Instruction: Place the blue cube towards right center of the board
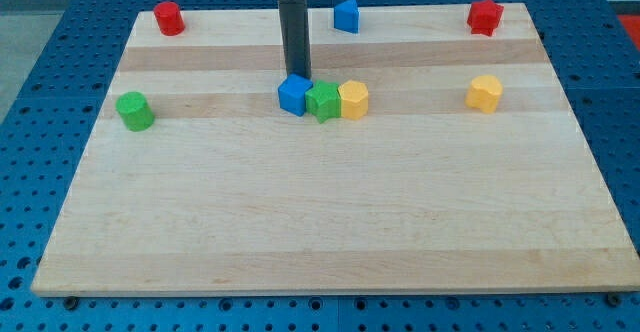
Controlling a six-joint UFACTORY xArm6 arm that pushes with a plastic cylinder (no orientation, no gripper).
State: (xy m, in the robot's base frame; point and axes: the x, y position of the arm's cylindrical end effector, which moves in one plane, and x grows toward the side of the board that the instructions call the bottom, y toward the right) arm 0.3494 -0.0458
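Blue cube [293,94] jammed against green block [323,102] | bare rod tip [298,76] touching far edge, nothing clamped | better: swing round left, steer right past yellow block [353,99]

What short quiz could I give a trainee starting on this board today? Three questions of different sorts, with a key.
1. True or false: my tip is just above the blue cube, toward the view's top.
2. Which block touches the blue cube's right side? A) green block B) red block C) yellow block
3. Fill in: the other blue block sits near the board's ____ edge.

Key: 1 true; 2 A; 3 top.
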